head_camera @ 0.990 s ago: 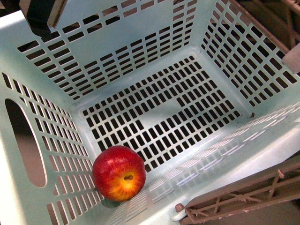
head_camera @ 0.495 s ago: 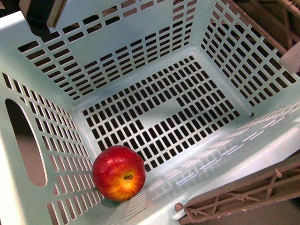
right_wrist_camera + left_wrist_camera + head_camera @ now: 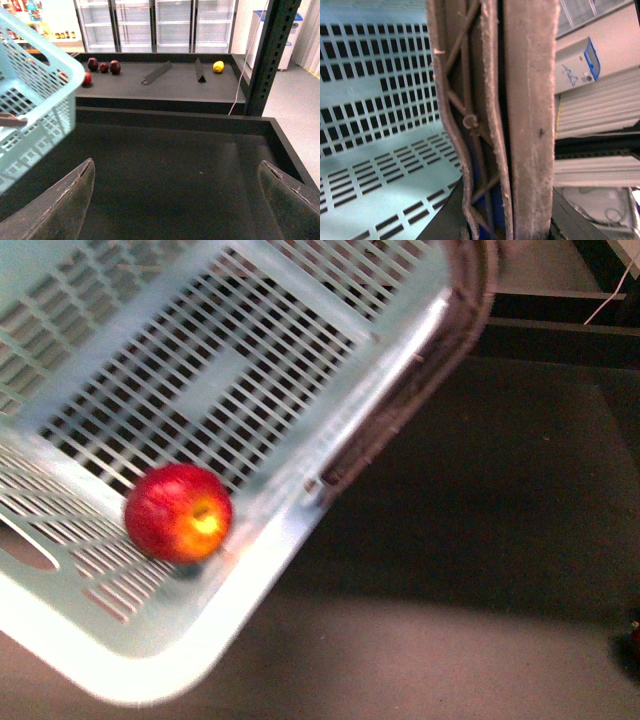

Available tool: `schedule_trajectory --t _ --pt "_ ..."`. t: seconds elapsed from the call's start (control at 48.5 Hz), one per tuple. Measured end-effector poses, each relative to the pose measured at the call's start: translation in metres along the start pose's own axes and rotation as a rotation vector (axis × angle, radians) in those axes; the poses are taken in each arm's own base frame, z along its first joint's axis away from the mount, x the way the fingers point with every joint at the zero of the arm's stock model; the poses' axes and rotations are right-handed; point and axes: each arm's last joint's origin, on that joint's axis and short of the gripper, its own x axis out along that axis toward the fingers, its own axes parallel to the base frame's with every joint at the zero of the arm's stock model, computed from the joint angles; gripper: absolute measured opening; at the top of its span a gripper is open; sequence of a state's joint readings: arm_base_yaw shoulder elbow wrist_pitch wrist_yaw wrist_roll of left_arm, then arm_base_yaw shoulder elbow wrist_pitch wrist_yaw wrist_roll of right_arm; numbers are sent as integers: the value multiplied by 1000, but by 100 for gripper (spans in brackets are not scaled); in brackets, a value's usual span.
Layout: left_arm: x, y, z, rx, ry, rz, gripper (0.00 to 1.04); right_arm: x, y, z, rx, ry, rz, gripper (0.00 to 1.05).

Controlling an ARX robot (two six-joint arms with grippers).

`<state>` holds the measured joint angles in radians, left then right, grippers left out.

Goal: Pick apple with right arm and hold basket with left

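The red apple [image 3: 178, 512] with a yellow patch lies inside the mint basket [image 3: 250, 540], against its lower wall, in the blurred front view. The basket is tilted and fills the left of that view; its brown ribbed handle [image 3: 420, 370] runs along its right rim. In the left wrist view my left gripper [image 3: 505, 220] is shut on the brown handle [image 3: 530, 125], with the basket's slotted wall [image 3: 375, 100] beside it. My right gripper [image 3: 175, 200] is open and empty above the dark shelf; the basket's corner [image 3: 30, 100] shows at that view's left.
A dark shelf surface [image 3: 480, 500] lies right of the basket. In the right wrist view several maroon fruits [image 3: 103, 66] and a yellow fruit [image 3: 218, 66] lie on a farther shelf, with two dark dividers [image 3: 157, 73] and a black upright post [image 3: 267, 55].
The basket has swung up and left in the front view and now shows tilted and blurred. The apple stays inside, shifted left. The dark shelf has come into view on the right.
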<state>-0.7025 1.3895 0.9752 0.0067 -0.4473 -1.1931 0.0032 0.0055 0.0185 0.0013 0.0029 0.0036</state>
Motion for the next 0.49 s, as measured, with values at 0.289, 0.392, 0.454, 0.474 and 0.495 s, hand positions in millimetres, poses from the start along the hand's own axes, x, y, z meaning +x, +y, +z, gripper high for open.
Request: schedule_trajectory --t 0.289,0.392,0.454,0.474,0.495 --pt "18 28 35 -132 -5 40 18 0 0 0 0 0 0 96" --pt "32 44 53 -196 -17 67 18 0 0 0 0 0 0 96" --pt "43 58 66 -239 -39 100 18 0 0 0 0 0 0 96" --pt "47 62 70 -248 -48 114 18 0 0 0 0 0 0 96" --pt "52 69 75 -267 -61 132 18 0 0 0 0 0 1 96"
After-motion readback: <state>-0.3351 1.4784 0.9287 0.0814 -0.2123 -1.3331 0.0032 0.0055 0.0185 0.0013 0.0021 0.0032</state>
